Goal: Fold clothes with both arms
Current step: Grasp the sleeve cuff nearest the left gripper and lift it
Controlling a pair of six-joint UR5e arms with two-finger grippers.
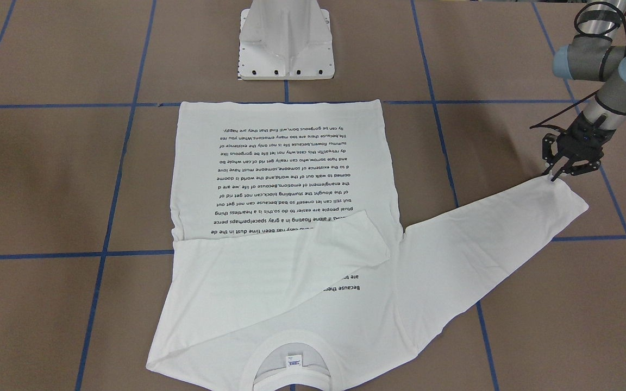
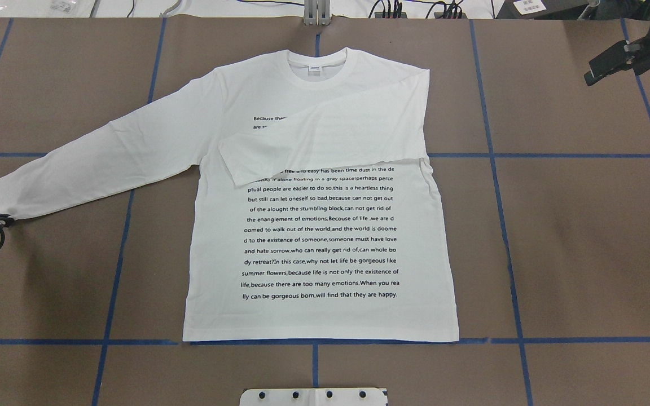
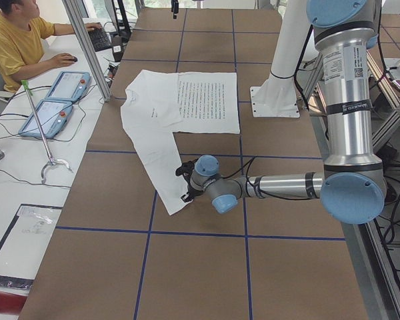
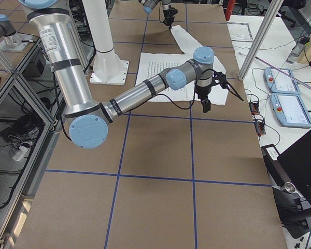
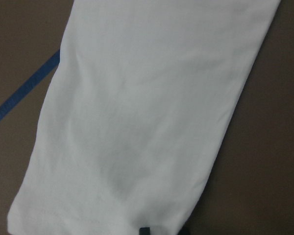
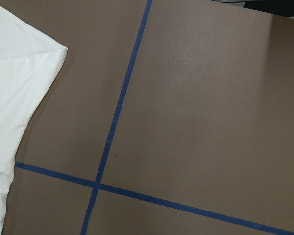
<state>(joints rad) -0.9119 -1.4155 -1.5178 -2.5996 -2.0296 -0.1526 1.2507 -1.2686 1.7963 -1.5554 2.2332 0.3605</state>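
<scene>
The robot's left black two-finger gripper [image 1: 555,177], low at the table's left side, has its fingers drawn together on the cuff of a white long-sleeved cotton T-shirt [image 2: 325,248] printed with a block of black text. In the left wrist view the dark fingertips [image 5: 144,230] sit at the very edge of that cuff.

The shirt lies flat and print-up in the middle of the brown table [image 2: 584,225], which is crossed by a grid of blue tape lines [image 2: 494,169]. Its hem is near the robot's white metal pedestal base [image 1: 287,43], and its ribbed round collar [image 2: 320,70] with a small neck label [image 2: 315,67] lies on the far side. The outstretched left sleeve [image 2: 105,152] runs diagonally out from the shoulder to the left gripper. The right sleeve [image 2: 325,135] is folded across the chest, covering the upper lines of print.

The right black two-finger gripper [image 2: 598,67] hangs above the bare table far to the right, well apart from the shirt, its fingers apparently parted and holding nothing.

Beyond the far edge, a person in a yellow top [image 3: 20,40] sits at a white desk.
</scene>
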